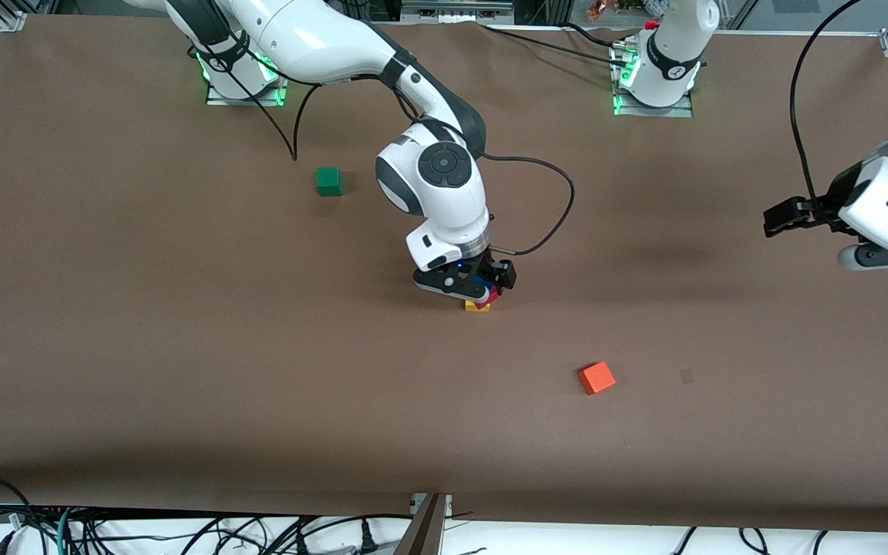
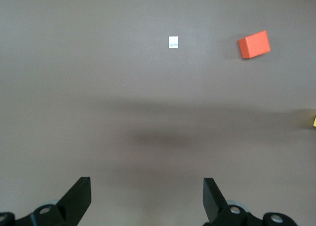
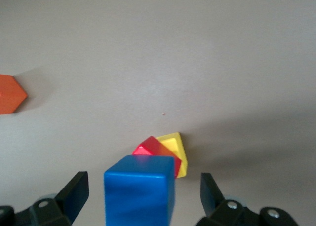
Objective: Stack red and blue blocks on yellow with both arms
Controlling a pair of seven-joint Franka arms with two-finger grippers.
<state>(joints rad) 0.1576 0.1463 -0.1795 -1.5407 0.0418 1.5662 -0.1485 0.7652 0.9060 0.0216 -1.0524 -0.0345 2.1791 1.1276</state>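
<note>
Blue cube [image 3: 139, 189] is seen directly between the spread right gripper [image 3: 140, 199] fingers, atop red [image 3: 148, 148] and yellow [image 3: 173, 146], frame centre; the left gripper [image 2: 146, 201] waits, wide and empty.

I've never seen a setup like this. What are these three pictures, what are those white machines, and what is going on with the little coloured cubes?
The white machines are two robot arms bolted to a brown table, each ending in a black two-finger gripper. The big picture looks down from a camera facing them; the other two come from small cameras on each arm's wrist.

The right gripper is down at a small stack in the middle of the table: a yellow cube at the bottom, a red cube on it, and a blue cube on top. In its wrist picture the fingers stand open on either side of the blue cube, not touching it.

The left gripper waits in the air, open and holding nothing, over the left arm's end of the table.

A green cube and an orange cube lie apart from the stack, untouched.
</note>
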